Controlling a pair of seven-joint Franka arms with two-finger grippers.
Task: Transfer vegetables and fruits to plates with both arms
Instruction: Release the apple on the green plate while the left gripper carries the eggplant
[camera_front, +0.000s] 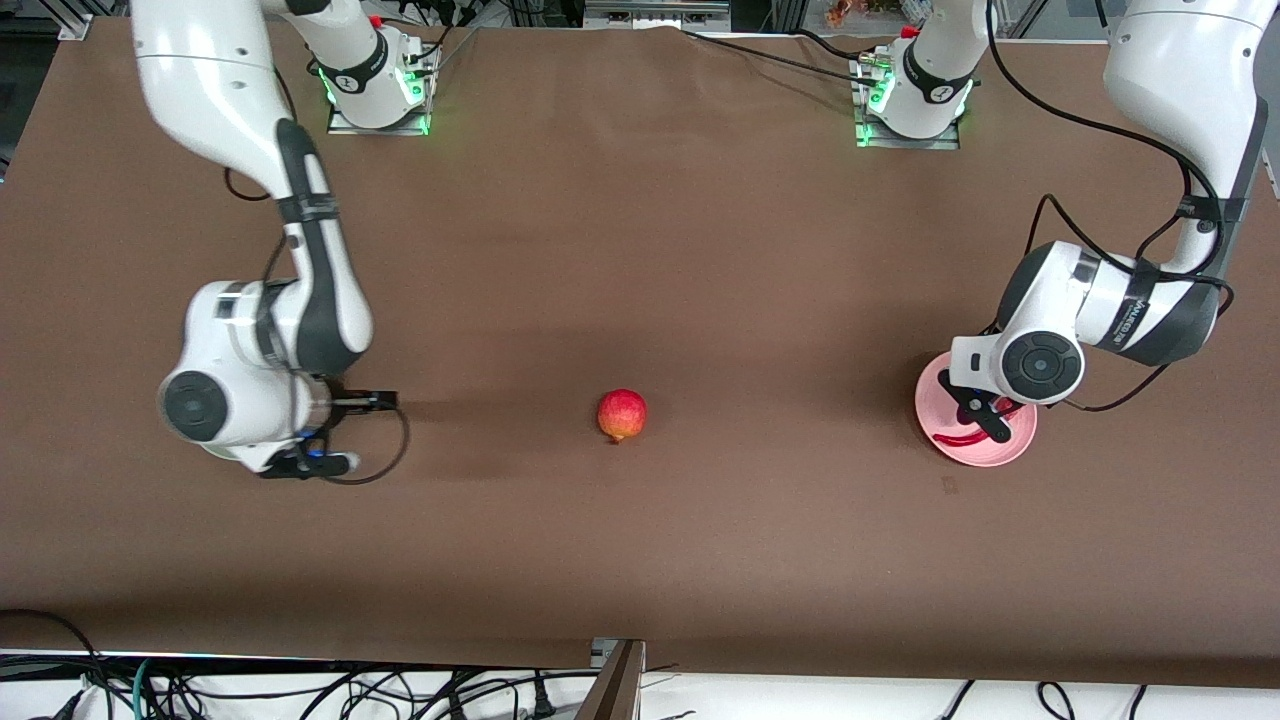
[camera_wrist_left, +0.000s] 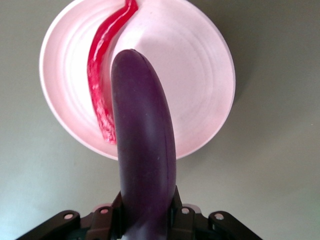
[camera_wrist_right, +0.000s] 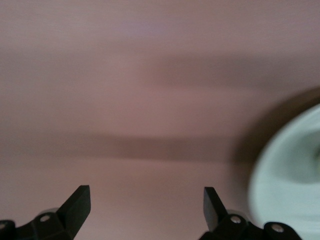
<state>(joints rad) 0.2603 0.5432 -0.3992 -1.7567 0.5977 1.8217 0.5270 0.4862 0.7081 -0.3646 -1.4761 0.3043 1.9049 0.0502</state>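
Observation:
My left gripper is shut on the purple eggplant and holds it over the pale pink plate at the left arm's end of the table. The red chili pepper lies in that plate. My right gripper is open and empty, low over bare table at the right arm's end. The pale mint green plate shows beside it in the right wrist view only. The red fruit with yellow patches sits on the table between the arms. The yellow-green fruit is out of view.
The brown table stretches wide around the red fruit. Both arm bases stand along the edge farthest from the front camera. Cables hang below the edge nearest that camera.

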